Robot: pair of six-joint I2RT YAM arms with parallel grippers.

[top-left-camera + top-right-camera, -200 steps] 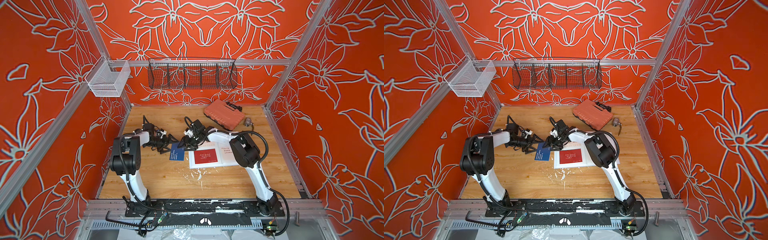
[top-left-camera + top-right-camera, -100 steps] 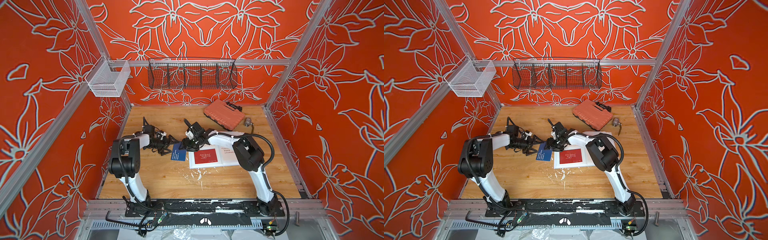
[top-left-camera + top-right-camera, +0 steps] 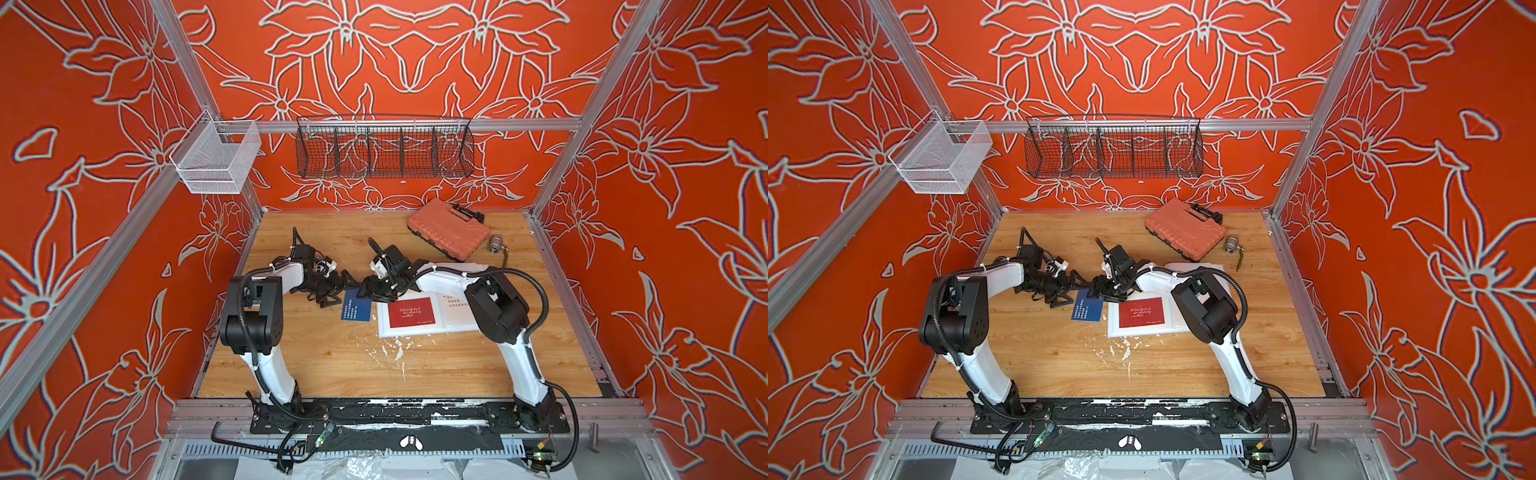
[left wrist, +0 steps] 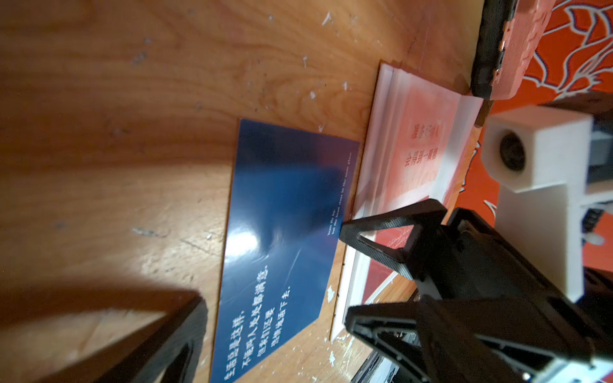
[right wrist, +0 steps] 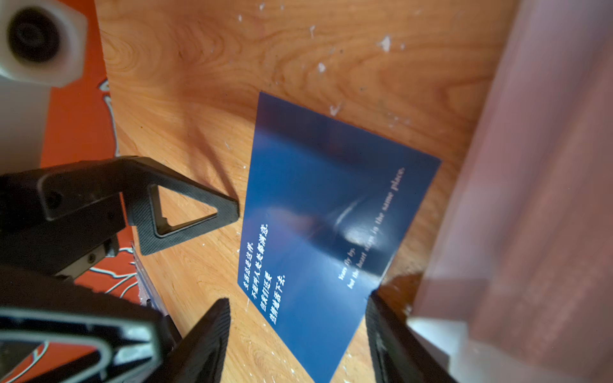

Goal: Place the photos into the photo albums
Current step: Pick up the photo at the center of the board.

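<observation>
Clearance around the navy card (image 3: 356,307).
Left gripper (image 3: 340,294) and right gripper (image 3: 365,295) crowd its far end; the open album (image 3: 409,331) lies just beside it; bare tabletop (image 3: 332,357) lies free on its near side.

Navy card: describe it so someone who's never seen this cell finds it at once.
On the wooden table, find the open white album near the middle, with a dark red card on its page. On bare wood just off that page's outer edge lies the navy card: the only blue one, with white text.
</observation>
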